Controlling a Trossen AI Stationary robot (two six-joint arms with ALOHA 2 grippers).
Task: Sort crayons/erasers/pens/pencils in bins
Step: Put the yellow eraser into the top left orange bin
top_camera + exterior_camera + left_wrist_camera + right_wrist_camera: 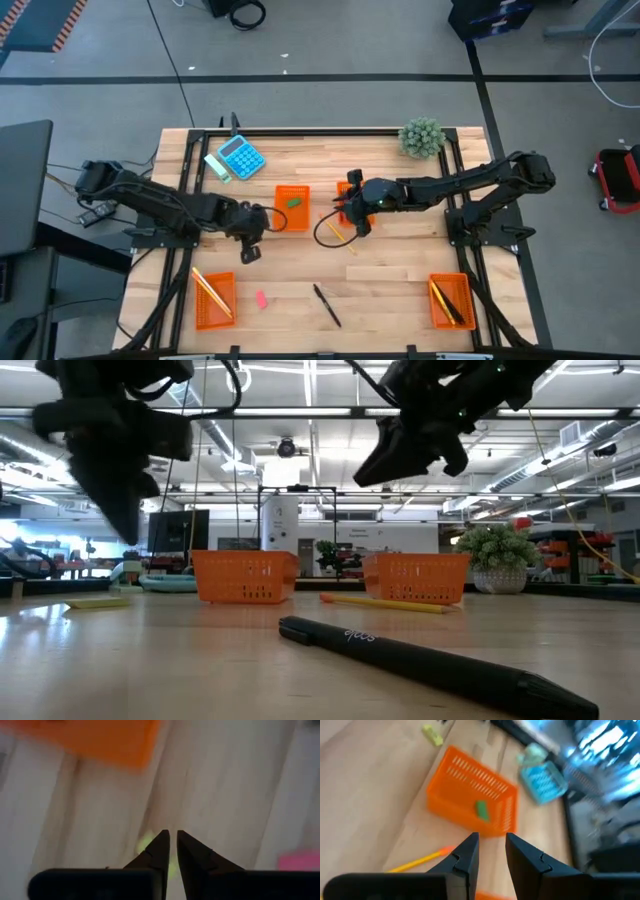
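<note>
Four small orange slotted plastic bins stood on the wooden tabletop: one at the near-left corner, one at the near-right corner, and two around the middle, the centre-left bin and the centre-right bin.

**Progress (judged).** Sorting was partly done. The near-left bin held long yellow and orange pencils. The near-right bin held slim sticks, type not clear. The centre-left bin held one chunky green eraser. Items left loose:
- a slim black pen near the near edge, centre;
- a small pink eraser block just beside the near-left bin;
- a thin yellow pencil on the tabletop between the two grippers;
- a small yellow eraser block toward the left edge.

**Grippers.** The left gripper hung above the tabletop left of centre, its jaws nearly together with a thin gap and nothing between them. The right gripper hung near the centre-right bin, its jaws spread and empty.

**Clearance.** The near half of the tabletop offered open room around the pen. The middle was crowded: both grippers, two bins and the loose pencil stood near together. A blue calculator and a potted green plant occupied the far edge.
</note>
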